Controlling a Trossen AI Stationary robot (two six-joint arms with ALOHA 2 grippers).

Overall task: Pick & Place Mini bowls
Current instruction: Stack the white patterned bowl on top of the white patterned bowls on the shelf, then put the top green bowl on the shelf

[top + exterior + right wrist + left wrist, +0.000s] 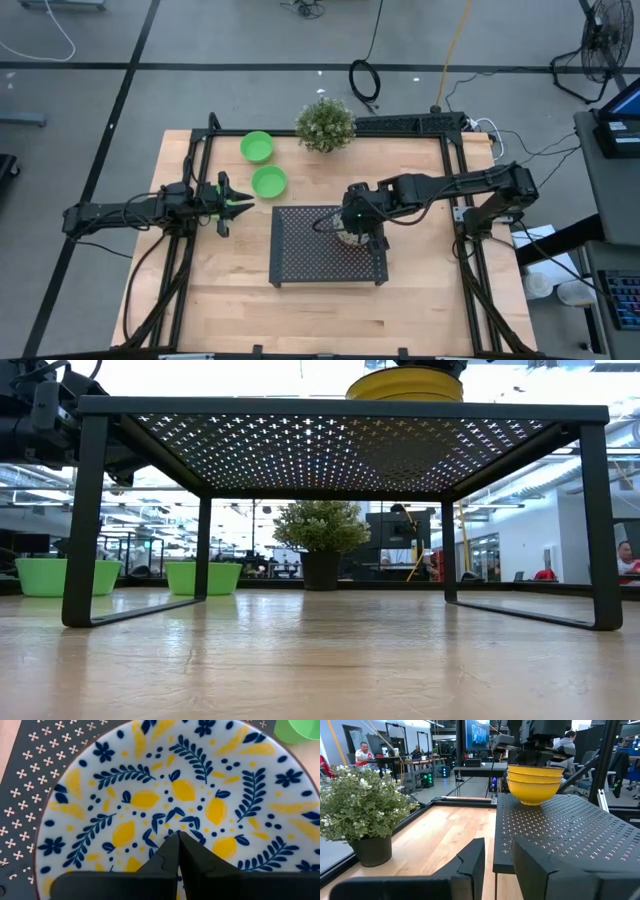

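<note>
Placing step, by the look of it: right gripper [178, 836] pinched fully together, empty, poised over patterned bowls [535, 782] stacked on the perforated rack [300, 262], right half. Left gripper [232, 203] partly parted, empty, beside green bowls [269, 181] near the tabletop's back edge. Next: probably fetch a green one.

An overhead camera looked straight down on the pale wooden table [230, 290], while a second sat at tabletop height, peering level beneath the black perforated metal rack [340, 435] into the room beyond. The left wrist camera faced that same rack [570, 827] from nearby; the right wrist camera hung close above it [30, 775].
</note>
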